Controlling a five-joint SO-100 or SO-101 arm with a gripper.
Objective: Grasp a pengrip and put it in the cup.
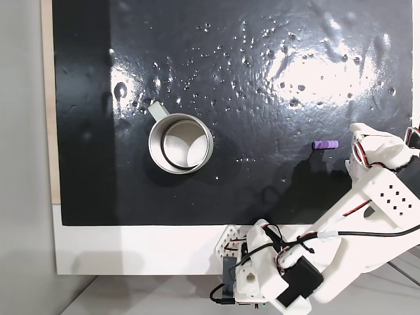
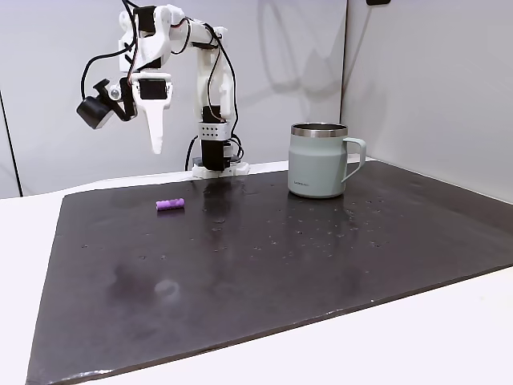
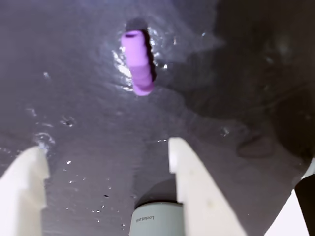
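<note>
Because the gripper (image 3: 106,152) hangs spread and empty above the mat (image 2: 321,273), with the purple pengrip (image 3: 136,61) lying just ahead of its fingertips and the cup (image 1: 180,143) well off sideways, a misaligned descent could nudge the tube into rolling away.

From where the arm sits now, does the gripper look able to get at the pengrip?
Probably yes. The gripper hangs above the mat with its jaws open, the pengrip lies just ahead on bare mat, and the cup stands well aside.
</note>
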